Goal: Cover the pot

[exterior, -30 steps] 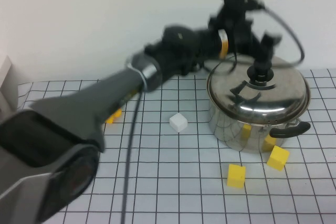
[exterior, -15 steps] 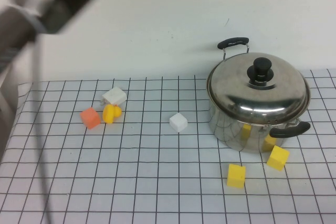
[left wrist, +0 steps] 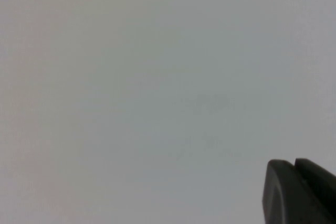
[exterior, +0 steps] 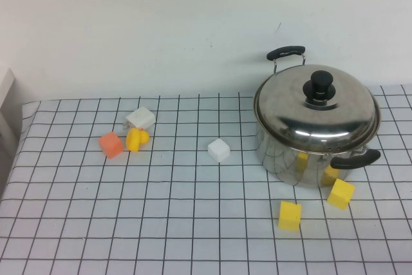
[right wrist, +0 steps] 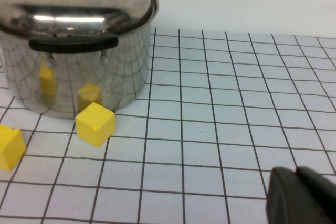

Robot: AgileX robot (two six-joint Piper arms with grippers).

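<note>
The shiny steel pot (exterior: 302,159) with black side handles stands at the right of the checked table. The domed steel lid (exterior: 315,114) with its black knob (exterior: 320,87) sits on its rim. The pot (right wrist: 105,72) and lid (right wrist: 79,3) also show in the right wrist view. Neither arm shows in the high view. My left gripper (left wrist: 294,169) is shut and empty, facing a blank white wall. My right gripper (right wrist: 295,174) is shut and empty, low over the table to the right of the pot.
Two yellow cubes (exterior: 290,216) (exterior: 340,192) lie in front of the pot. A white cube (exterior: 219,150) lies mid-table. Another white cube (exterior: 140,118), an orange cube (exterior: 111,145) and a yellow piece (exterior: 136,139) lie at the left.
The left arm, which was at the lid's knob, has lifted away up and left, out of the high view. The lid stays on the pot.
</note>
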